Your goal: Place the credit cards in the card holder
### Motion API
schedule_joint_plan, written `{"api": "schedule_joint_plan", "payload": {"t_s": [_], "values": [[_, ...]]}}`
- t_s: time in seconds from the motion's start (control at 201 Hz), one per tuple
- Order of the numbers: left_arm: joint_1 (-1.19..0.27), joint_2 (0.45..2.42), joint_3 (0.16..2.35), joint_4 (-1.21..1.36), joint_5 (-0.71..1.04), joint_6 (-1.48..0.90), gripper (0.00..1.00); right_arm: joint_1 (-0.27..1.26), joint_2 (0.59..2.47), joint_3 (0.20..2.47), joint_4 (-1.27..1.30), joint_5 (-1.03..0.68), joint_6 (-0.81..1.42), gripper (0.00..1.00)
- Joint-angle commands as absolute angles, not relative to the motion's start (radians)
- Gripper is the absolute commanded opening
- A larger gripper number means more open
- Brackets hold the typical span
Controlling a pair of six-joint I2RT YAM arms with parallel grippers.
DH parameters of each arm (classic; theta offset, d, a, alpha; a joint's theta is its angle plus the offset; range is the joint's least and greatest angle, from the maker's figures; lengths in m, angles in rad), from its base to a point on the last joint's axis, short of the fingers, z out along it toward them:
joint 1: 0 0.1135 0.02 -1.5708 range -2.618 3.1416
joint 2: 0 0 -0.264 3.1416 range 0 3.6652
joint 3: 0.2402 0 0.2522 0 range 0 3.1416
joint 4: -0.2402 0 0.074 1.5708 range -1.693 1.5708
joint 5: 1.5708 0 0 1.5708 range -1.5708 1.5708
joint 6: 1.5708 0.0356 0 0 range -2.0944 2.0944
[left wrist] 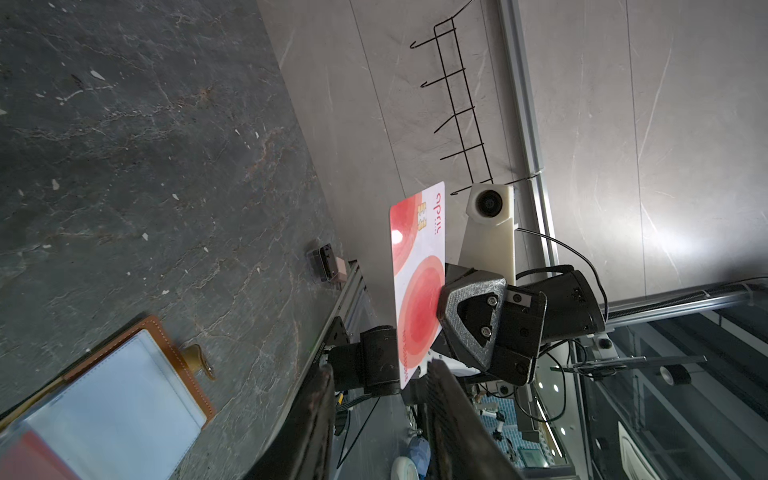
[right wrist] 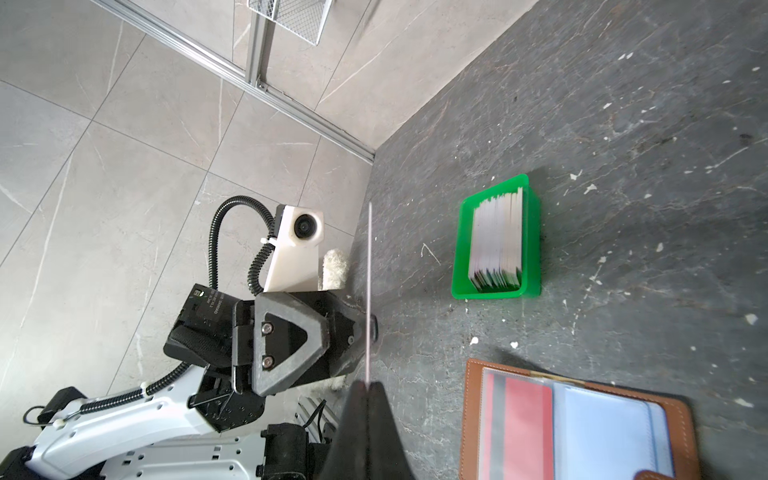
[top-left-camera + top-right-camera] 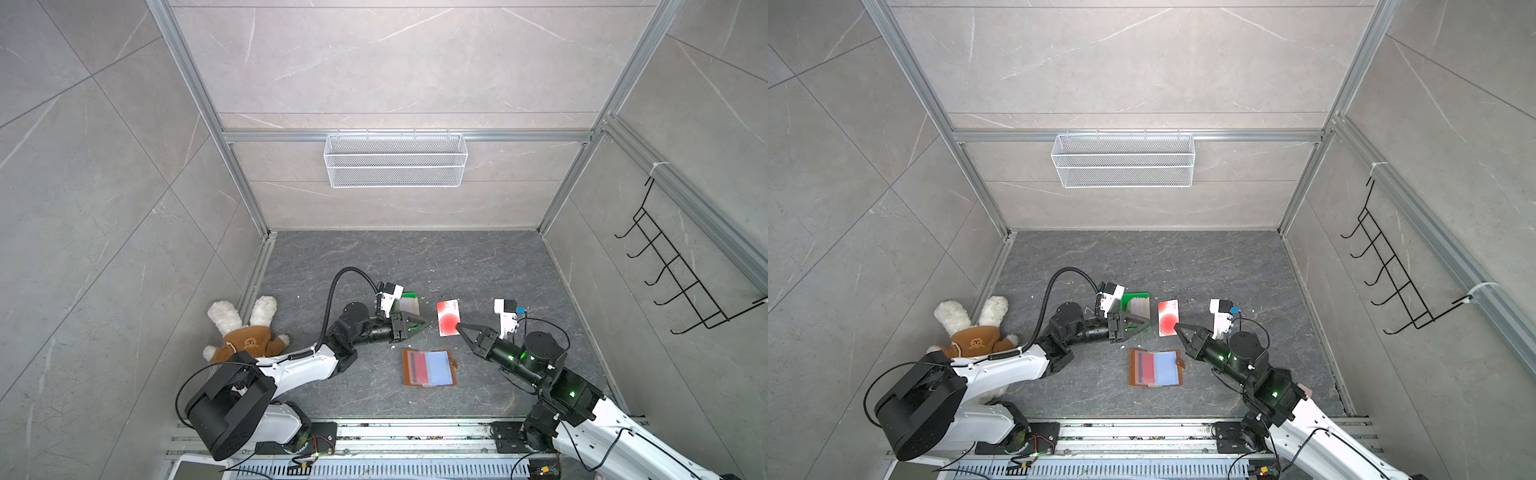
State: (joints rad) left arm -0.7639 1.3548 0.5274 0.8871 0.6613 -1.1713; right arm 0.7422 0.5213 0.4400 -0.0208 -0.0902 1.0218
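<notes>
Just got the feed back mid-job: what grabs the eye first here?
The white card with the red disc, pinched at its edge by the right gripper, is held in the air mid-scene. Nearer the robot's base the card holder lies open flat with one red card already sleeved; the left gripper stands open beside the held card.

Card [image 3: 448, 313] whitish-pink, red blot; card holder [image 3: 406, 368] tan, sleeves [image 3: 438, 368] bluish; tray [image 2: 458, 253] green.
</notes>
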Motion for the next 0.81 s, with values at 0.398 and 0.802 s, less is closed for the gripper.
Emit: {"api": "schedule_joint_plan", "payload": {"t_s": [0.398, 0.802], "values": [[-0.785, 1.368, 0.604, 0.999, 0.740, -1.195, 0.39, 0.747, 0.561, 0.417, 0.130, -0.193, 1.063, 0.00], [-0.785, 1.399, 0.617, 1.029, 0.762, -1.217, 0.38, 0.747, 0.571, 0.413, 0.151, -0.204, 1.063, 0.00]]}}
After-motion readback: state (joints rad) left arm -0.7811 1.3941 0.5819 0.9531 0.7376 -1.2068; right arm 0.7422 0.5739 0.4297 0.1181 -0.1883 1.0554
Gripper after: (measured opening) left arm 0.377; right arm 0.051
